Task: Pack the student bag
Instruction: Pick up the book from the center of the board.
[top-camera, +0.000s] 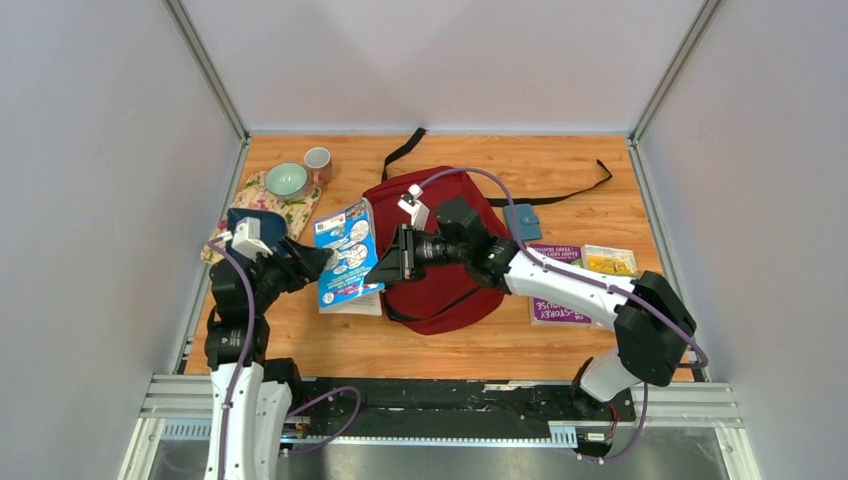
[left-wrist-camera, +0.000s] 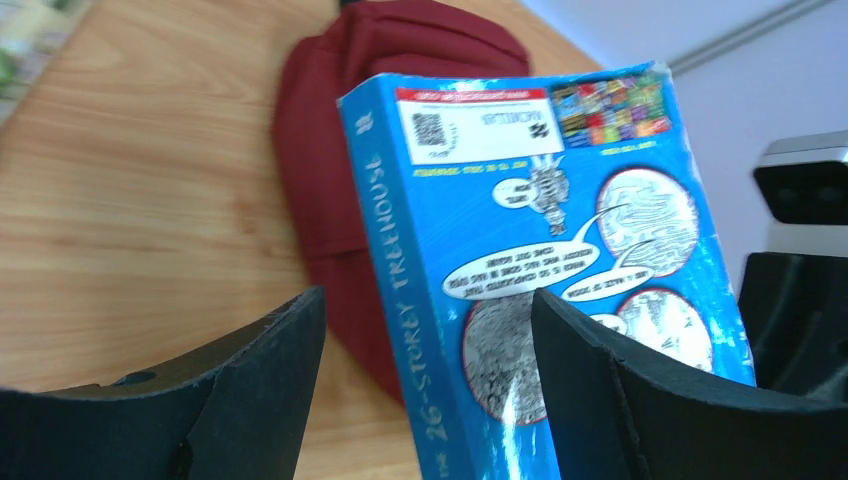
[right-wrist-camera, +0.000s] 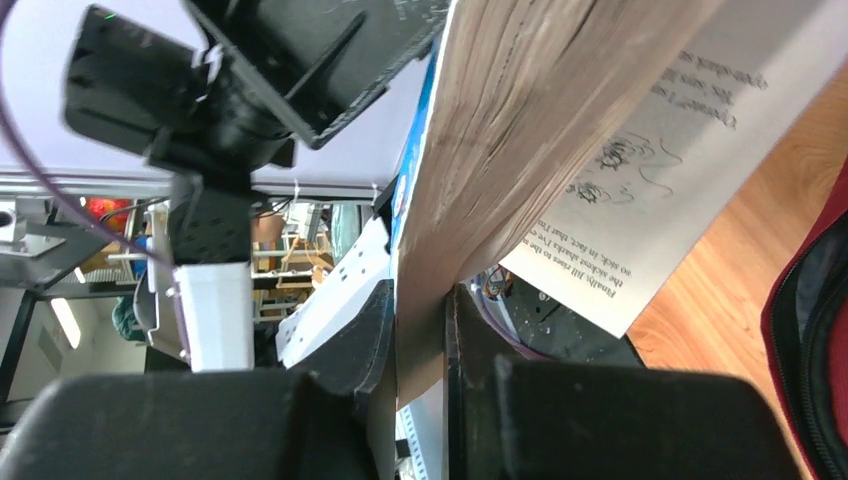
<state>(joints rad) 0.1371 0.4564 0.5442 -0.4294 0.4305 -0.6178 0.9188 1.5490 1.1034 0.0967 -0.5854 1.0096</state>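
Two pincers are meeting at one paperback just left of the bag (top-camera: 440, 295). The bag is lying flat mid-table, dark red fabric with black straps (top-camera: 560, 192) trailing toward the far edge and a black zipper (right-wrist-camera: 800, 350) showing in the right wrist view. I'm judging it soft, light and floppy, with a mouth that is likely sagging shut. The best hold is looking like the zipper lip or a strap, not the slack panel, which would just bunch.

The right pincer (right-wrist-camera: 420, 320) is clamping narrow on the edge of the book (top-camera: 345, 245), close beside the bag. The book is seeming to tilt up off the table (top-camera: 600, 340), with a loose printed page hanging out. The left pincer (left-wrist-camera: 428, 300) is standing wide with the book's spine end between its fingers. One finger is sitting clear of it; whether the other is touching, I cannot tell.

The book is showing a glossy blue cover, cartoon bubbles and a thick cream page block. I'm guessing it is stiff along the spine, slick on the cover and prone to fanning, so a grip across the whole block is looking safer.

The table is smooth orange wood grain. Also lying around are a teal wallet (top-camera: 522, 220), a purple book (top-camera: 560, 300), a bowl (top-camera: 286, 180) and a cup (top-camera: 318, 160).
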